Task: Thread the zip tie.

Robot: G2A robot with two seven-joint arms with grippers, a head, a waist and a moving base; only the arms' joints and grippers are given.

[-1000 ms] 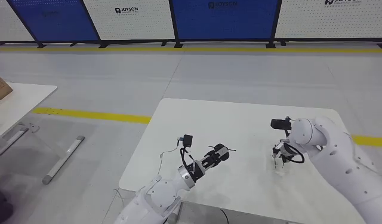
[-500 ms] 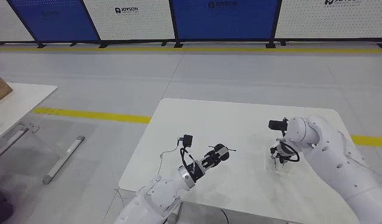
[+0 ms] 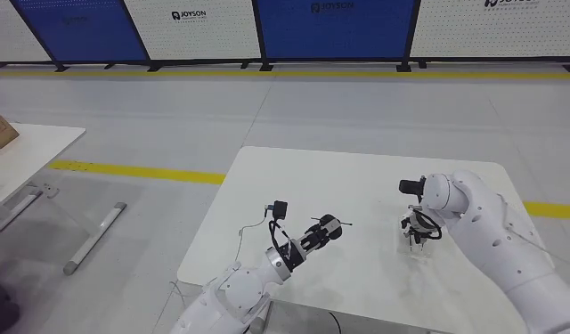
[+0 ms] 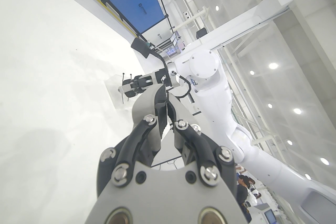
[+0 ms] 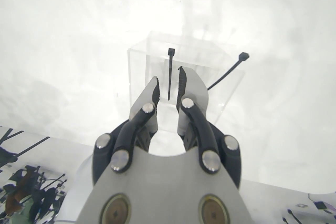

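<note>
Zip ties (image 5: 170, 70) in clr box (image 5: 136, 70)

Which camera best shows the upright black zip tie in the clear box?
The right wrist view: the upright black plastic zip tie stands close in the clear plastic box, between the open fingers of the right gripper. The left wrist view shows it tiny, far off; the top view, too small to make out.

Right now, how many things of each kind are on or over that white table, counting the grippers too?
Zip ties: 3, the upright tie and leaning tie in the clear box, plus a thin strip, seemingly a third, in the left gripper
Boxes: 1
Grippers: 2, the left gripper and the right gripper
Total: 6
</note>
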